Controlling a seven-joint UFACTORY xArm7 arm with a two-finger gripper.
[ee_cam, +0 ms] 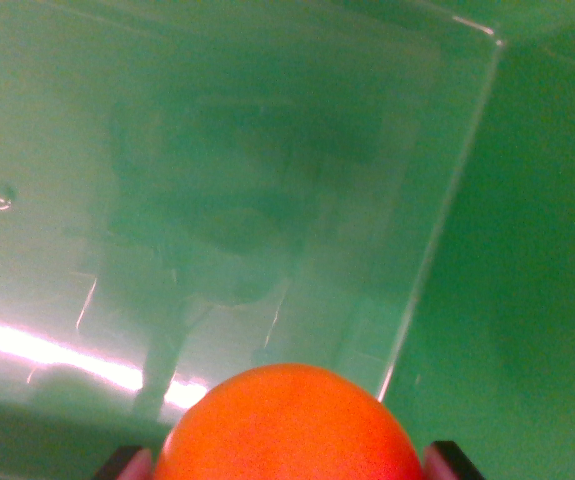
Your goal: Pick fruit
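An orange fruit (289, 425) fills the bottom middle of the wrist view, round and bright. My gripper (289, 462) is shut on it, with one dark fingertip (122, 463) showing at its left and the other fingertip (454, 459) at its right. The fruit hangs above a green plastic bin (447, 200), whose near right corner lies just behind the fruit. The lower part of the fruit is cut off by the frame's edge.
The green bin covers most of the view and shows nothing inside but glare and a dark reflection. Its right wall runs from the top right down toward the fruit. The green surface (537, 300) at the wrist view's right is the bin's side wall.
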